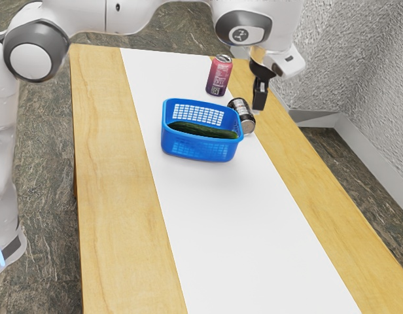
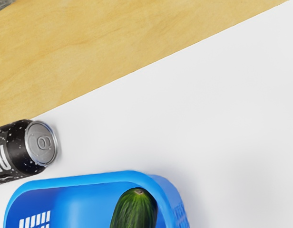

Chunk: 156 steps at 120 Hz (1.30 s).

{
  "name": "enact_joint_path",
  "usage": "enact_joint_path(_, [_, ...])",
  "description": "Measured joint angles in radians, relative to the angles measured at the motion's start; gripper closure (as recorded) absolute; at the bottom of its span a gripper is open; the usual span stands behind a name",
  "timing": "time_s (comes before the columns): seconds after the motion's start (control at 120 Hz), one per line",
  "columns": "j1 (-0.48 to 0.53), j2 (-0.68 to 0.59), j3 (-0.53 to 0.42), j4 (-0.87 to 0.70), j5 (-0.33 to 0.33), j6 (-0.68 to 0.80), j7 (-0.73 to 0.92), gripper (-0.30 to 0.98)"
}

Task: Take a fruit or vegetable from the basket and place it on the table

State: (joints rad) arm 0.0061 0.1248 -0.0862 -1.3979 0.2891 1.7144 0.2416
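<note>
Tool upper right of exterior view, grip unreadable | low approach may knock black can or basket | off-centre pinch may tilt cucumber

Place: a room is looking most like a robotics lab, though its exact kind is remaining uncertain.
Arm: 1 white robot arm is reaching over the table from the exterior view's left, giving the strongest lab hint.
Table: the long wooden table is showing pale grain on 2 sides of a white strip.
Wall: a rough, pale wall is rising at the exterior view's right, with a baseboard running along its foot.
Floor: a mottled, stone-like floor is showing around the table.
Goods: a red can, a black can and a blue basket are adding a household touch.
</note>
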Motion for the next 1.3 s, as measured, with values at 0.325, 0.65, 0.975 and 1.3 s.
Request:
enact_joint_path(0.325, [-0.067,0.016,0.002,0.021,0.007,-0.004,-0.002,0.0])
enact_joint_path(0.65, [0.252,-0.284,-0.189,-0.356,-0.015,-0.045,-0.013,0.0])
enact_joint_path(0.975, [0.538,-0.251,-0.399,-0.388,0.038,-0.021,0.051,0.0])
enact_joint_path(1.3, [0.585,-0.308,-0.42,-0.531,0.07,0.07,0.129,0.0])
